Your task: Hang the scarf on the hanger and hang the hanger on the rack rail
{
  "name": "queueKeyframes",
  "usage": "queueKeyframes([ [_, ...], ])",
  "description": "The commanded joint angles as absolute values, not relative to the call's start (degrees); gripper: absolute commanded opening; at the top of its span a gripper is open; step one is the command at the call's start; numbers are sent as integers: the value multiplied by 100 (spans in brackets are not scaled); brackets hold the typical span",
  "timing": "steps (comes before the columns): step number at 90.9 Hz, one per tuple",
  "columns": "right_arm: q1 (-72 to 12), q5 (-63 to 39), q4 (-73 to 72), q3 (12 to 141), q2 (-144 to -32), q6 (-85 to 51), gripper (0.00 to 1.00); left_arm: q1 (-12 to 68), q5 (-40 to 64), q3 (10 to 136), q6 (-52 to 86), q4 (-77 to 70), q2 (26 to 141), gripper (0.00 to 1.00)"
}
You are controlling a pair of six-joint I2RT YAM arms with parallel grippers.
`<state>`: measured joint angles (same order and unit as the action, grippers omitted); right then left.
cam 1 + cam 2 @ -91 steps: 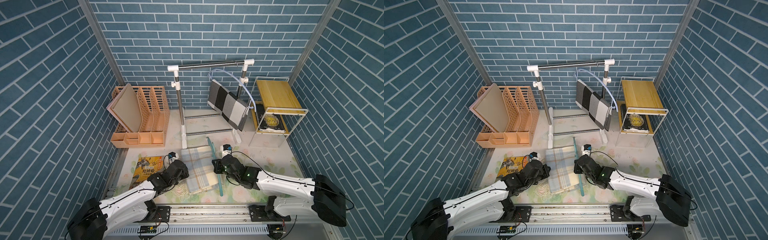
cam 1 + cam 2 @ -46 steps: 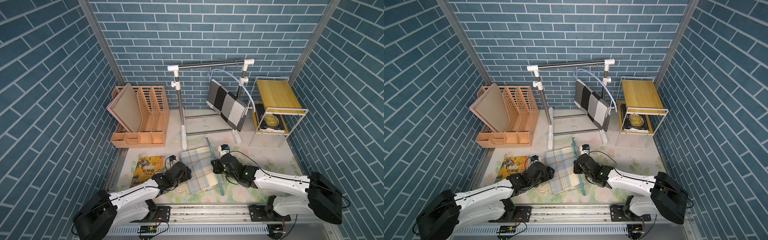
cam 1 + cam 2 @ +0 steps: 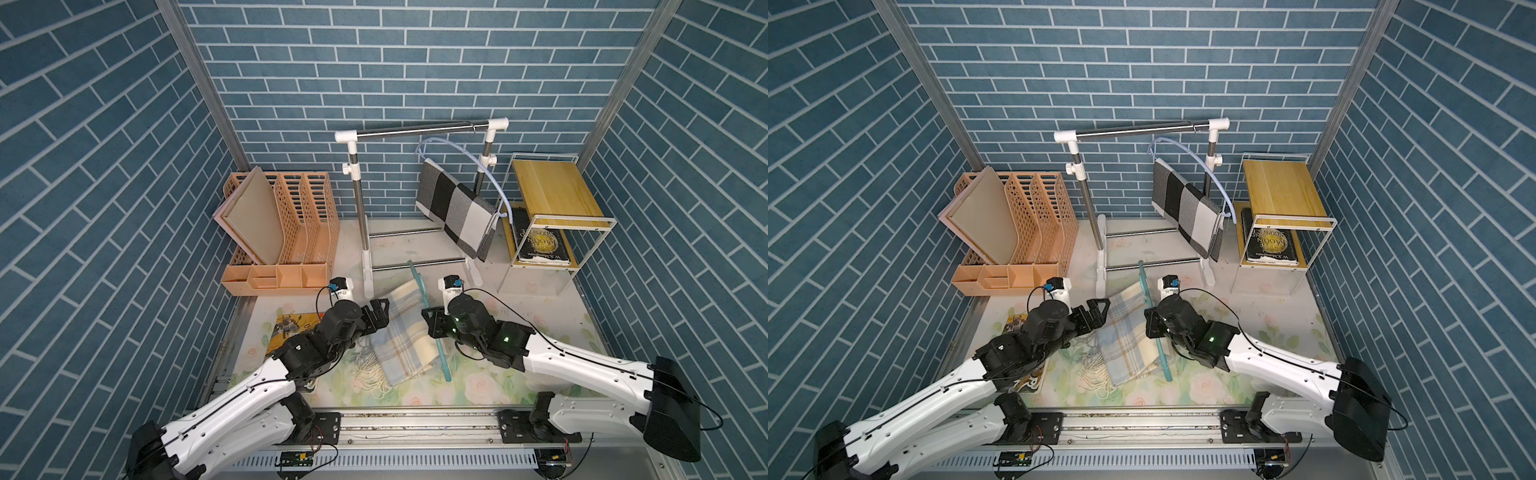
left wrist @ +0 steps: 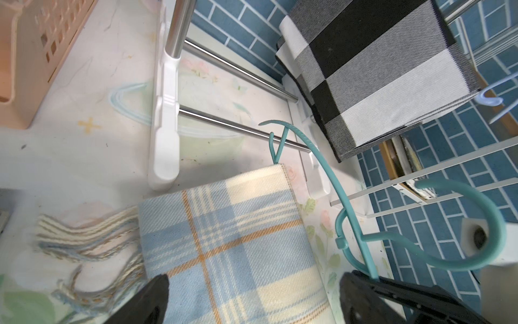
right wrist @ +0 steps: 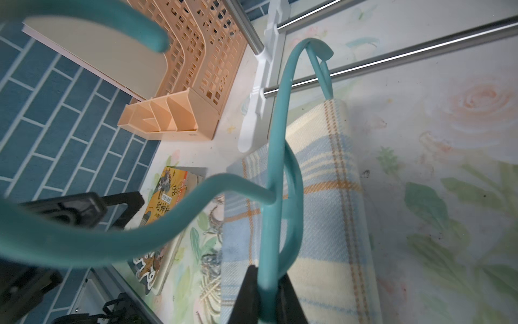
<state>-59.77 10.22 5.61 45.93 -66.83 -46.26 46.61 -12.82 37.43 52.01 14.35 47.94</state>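
The scarf point(image 3: 401, 332) point(image 3: 1129, 336) is a folded blue and cream plaid cloth with orange lines, mid-table, its right side raised by the hanger, with its fringe toward the near left. The teal hanger point(image 3: 417, 282) point(image 3: 1144, 278) stands along the scarf's right edge, and its lower bar runs into the scarf's fold. My right gripper point(image 3: 432, 328) point(image 5: 267, 283) is shut on the hanger point(image 5: 276, 140). My left gripper point(image 3: 380, 313) point(image 4: 253, 289) hovers open over the scarf point(image 4: 224, 232), holding nothing. Its fingers straddle the cloth's width.
A clothes rack point(image 3: 419, 131) stands at the back, its feet close behind the scarf. A checked black, grey and white cloth point(image 3: 453, 210) hangs there on a pale blue hanger. An orange file organiser point(image 3: 286, 232) is at back left, a wooden shelf point(image 3: 552, 195) at back right, and a book point(image 3: 291, 328) lies left.
My left gripper has gone from shut to wide open and risen over the scarf. The right gripper keeps its hold on the hanger.
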Motion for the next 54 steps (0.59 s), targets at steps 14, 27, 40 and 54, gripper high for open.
queueKeyframes([
  [14,-5898,789,1175,5505,-6430,-4080,0,4623,-1293,4308,4787,1305,4770,98],
  [27,-5881,594,1555,6098,-6471,-3922,0,4623,-1231,4846,4543,1284,4755,98],
  [40,-5771,308,1985,6679,-6627,-3839,0,4623,-1294,5202,4229,1192,4744,99],
  [54,-5642,-53,2372,7313,-6850,-3752,0,4623,-1389,5419,3919,1015,4659,99],
])
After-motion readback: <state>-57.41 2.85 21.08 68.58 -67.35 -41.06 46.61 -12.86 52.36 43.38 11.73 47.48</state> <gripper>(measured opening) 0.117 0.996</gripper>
